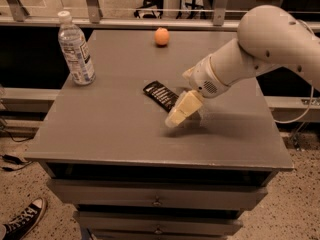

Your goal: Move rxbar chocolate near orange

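1. Bottle [75, 51] is seen upright on the table [100, 134], well left of the end effector [174, 119] and farther back.
2. The rxbar chocolate [159, 94] is laid flat just behind and left of the end effector; contact cannot be judged.
3. The orange [161, 36] is set far behind the end effector, near the back edge.
4. The end effector is held low over the table, angled down-left; it is spread wide.

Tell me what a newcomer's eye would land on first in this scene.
The big white arm reaching in from the right stands out first. Its gripper is low over the middle of the grey table, at the right end of the black rxbar chocolate. Next come the orange by the table's far edge and the water bottle standing upright at the far left.
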Robot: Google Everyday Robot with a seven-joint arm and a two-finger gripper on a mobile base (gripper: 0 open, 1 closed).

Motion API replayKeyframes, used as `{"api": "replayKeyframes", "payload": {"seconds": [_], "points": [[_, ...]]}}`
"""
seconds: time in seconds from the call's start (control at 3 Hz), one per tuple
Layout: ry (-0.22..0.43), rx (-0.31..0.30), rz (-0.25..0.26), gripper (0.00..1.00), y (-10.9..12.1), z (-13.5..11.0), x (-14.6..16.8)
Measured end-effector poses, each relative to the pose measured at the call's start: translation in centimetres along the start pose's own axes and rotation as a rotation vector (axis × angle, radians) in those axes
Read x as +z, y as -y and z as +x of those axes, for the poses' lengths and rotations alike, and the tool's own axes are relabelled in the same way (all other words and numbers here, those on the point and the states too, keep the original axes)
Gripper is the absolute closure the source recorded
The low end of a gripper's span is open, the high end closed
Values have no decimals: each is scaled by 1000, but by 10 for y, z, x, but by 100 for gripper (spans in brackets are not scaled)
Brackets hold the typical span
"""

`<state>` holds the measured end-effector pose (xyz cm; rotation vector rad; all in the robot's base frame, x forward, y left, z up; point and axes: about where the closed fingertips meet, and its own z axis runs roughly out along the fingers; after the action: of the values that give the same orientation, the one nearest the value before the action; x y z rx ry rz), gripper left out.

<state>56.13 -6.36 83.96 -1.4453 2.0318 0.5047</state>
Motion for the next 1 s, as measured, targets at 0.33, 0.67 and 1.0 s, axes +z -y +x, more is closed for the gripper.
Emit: {"api": "replayKeyframes", "payload": {"seconds": [0.33,0.67,1.0], "points": [[6,7,1,13,1,-6,14],[10,13,4,44,2,-14,22],[11,16,7,69,4,-19,23]]}}
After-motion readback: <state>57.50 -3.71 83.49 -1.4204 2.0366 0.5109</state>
